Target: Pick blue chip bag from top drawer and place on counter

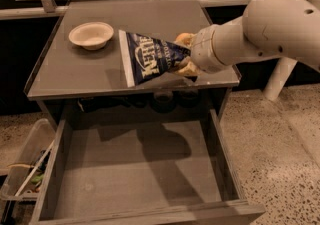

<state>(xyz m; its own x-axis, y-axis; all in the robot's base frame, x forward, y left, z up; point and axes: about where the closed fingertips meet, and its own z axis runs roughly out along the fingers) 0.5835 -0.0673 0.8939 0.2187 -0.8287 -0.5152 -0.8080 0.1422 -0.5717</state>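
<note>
Grey cabinet on speckled flooring, before a dark railed backdrop. Its flat top, the table (70, 71), carried a pale bowl (91, 35) toward 10 o'clock. At the table's 6 o'clock the top drawer (135, 174) stood pulled out, with nothing on its flat bottom. A clear plastic bin (22, 169) of clutter sat at the drawer's 9 o'clock side.

The blue chip bag (150, 59) was out of the drawer and hung over the front half of the table. It lay nearly level, white strip at the 9 o'clock end and lettering facing up. A shadow lay on the table just beneath it; whether its lower corner touched the surface could not be told. The claw (184, 63), on the white arm (270, 24) reaching in from 3 o'clock, was closed on the bag's 3 o'clock end. A rounded tan-orange thing showed just behind the claw at 12 o'clock, mostly hidden.

Handling, as judged: the bag appeared light, soft and crinkly, with film that was likely slippery and contents that were likely brittle. A pinch on the flat sealed end suited it better than a squeeze across the puffed middle, which could crush the chips or let the film slide. Held by one end it would tend to droop and swing. A low, slow set-down clear of the bowl seemed advisable.
</note>
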